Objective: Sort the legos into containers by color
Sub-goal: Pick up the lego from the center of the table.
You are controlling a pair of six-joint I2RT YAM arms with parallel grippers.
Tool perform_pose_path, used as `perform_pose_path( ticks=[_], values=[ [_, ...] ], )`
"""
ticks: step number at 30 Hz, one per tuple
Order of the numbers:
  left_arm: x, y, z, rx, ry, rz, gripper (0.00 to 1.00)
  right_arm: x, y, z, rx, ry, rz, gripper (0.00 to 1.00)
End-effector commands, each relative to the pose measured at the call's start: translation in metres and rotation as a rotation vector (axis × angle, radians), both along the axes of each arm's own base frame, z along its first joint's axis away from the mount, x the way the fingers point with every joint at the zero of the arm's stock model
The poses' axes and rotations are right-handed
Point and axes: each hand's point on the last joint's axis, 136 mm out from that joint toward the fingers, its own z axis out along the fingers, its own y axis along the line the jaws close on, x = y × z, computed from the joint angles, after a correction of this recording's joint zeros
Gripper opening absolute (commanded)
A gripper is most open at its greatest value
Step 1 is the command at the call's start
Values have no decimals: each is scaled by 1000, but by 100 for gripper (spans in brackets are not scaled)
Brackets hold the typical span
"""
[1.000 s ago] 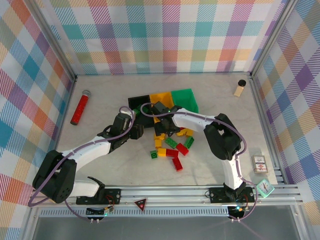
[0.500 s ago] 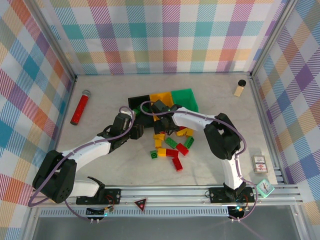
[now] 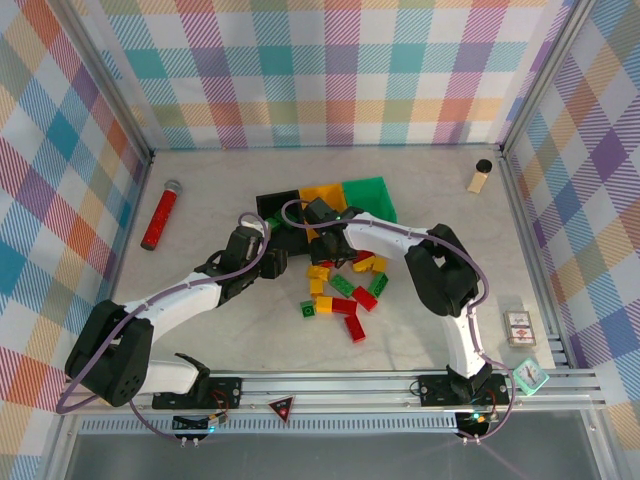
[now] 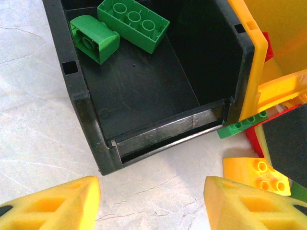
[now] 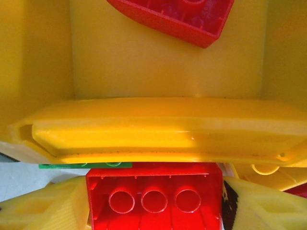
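**Red brick held at the yellow-orange bin's rim**

We see the right gripper (image 5: 154, 208) clamped on a red brick (image 5: 154, 196), with a yellow finger (image 5: 43, 213) pressed to each end. The brick sits just beside the near rim of the yellow-orange bin (image 5: 158, 127). Whether it touches the rim we cannot tell. A second red piece (image 5: 177, 17) lies inside that bin.

The three bins stand touching in a row at the middle of the desk (image 3: 200, 320), toward its far edge. The black bin (image 4: 86, 110) is on the left and the green bin (image 3: 370, 195) on the right.

The left gripper (image 4: 151, 211) hangs with its fingers apart and nothing between them, just in front of the black bin's near wall. Two green bricks (image 4: 133, 23) lie at the far end of that bin.

Loose legos (image 3: 345, 290) in red, yellow and green are scattered on the desk just nearer than the bins. A red cylinder (image 3: 160, 214) lies near the left edge, and a tan bottle (image 3: 480, 176) stands near the far right corner.
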Motion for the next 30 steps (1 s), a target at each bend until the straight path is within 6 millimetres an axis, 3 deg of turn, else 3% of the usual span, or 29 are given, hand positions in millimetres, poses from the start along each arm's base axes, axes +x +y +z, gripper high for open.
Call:
perform_pose_path(
  ticks=[1, 10, 17, 22, 30],
  values=[
    [4, -5, 10, -23, -9, -9, 59, -10, -10, -9, -24, 38, -11, 65],
    [4, -6, 9, -26, -8, -10, 59, -15, -14, 23, 19, -1, -9, 63],
    [4, -6, 9, -26, -8, -10, 59, -8, -11, 62, 61, -74, 0, 64],
    [4, -6, 9, -27, -7, -12, 59, 16, -8, 88, 59, -140, 16, 64],
    [4, -5, 9, -24, -7, -9, 59, 60, 1, 92, 94, -164, 8, 64]
  ],
)
